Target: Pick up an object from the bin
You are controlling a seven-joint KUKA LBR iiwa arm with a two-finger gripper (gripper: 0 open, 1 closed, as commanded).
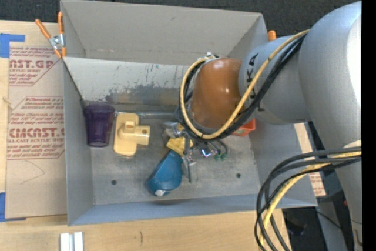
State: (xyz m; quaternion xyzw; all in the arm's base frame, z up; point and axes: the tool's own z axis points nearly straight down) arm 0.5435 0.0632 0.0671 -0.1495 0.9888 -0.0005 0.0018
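My gripper (pixel 190 160) hangs low in the middle of the bin, under the arm's brown cover. It is just right of a blue rounded thing (pixel 165 176) that lies near the front wall. Its metal tip is beside that thing's upper right edge. A small yellow piece (pixel 175 144) lies right at the gripper's left side, partly hidden by it. A small green thing (pixel 221 154) shows just to the gripper's right. Nothing is seen held.
A cream block-shaped toy (pixel 130 134) lies left of the middle, with a purple cup (pixel 98 124) beside it at the left wall. An orange thing (pixel 249 124) peeks out behind the arm at the right. The arm covers the bin's right rear part.
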